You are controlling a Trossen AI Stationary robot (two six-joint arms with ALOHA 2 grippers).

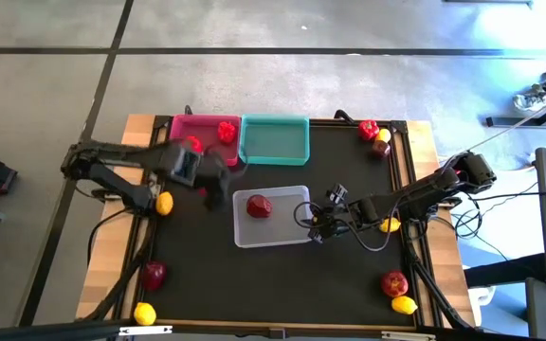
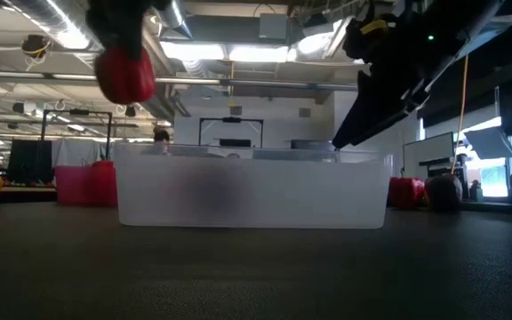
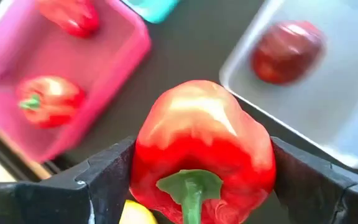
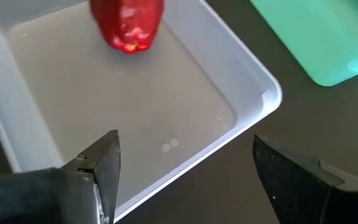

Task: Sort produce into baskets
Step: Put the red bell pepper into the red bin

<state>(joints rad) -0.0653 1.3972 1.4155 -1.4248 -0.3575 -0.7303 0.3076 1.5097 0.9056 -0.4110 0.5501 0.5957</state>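
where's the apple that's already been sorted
The apple lies in the grey-white basket at mid-table in the high view, toward its left end, just below the teal basket.

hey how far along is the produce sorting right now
Done: two red peppers lie in the pink basket, one apple in the grey-white basket. In hand: the left gripper holds a pepper; the right gripper is open and empty. Left: the teal basket is empty, and pieces sit along the table's edges.
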